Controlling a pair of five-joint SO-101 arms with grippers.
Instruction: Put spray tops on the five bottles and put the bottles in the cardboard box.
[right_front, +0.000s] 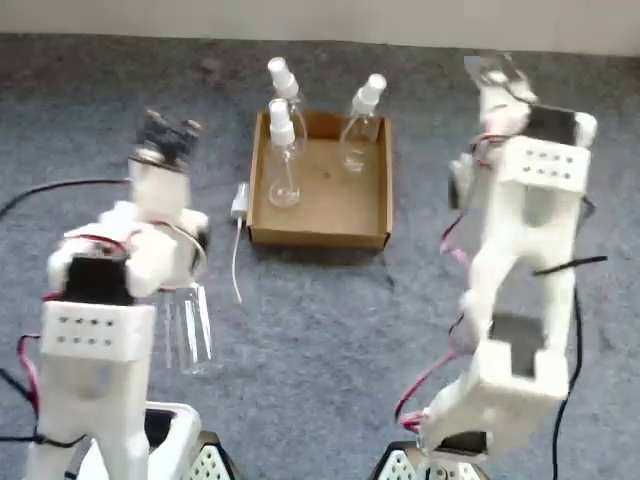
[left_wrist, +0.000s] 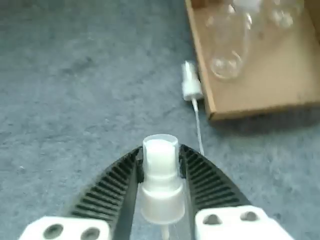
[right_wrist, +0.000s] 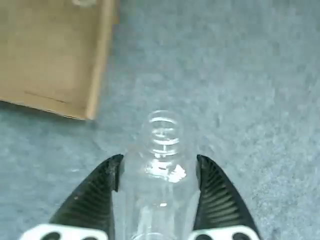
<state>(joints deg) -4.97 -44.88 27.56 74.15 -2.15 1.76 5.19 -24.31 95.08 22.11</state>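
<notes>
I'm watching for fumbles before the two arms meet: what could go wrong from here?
The spray top in the left gripper could miss the narrow open neck of the bare bottle held by the right gripper. The loose spray top lying beside the cardboard box might get knocked by a passing arm.

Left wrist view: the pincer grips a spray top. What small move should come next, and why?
Probably bring the left pincer and its spray top toward the bottle held in the right pincer: that bottle's neck is open and bare, so it likely needs this top before going in the cardboard box.
</notes>
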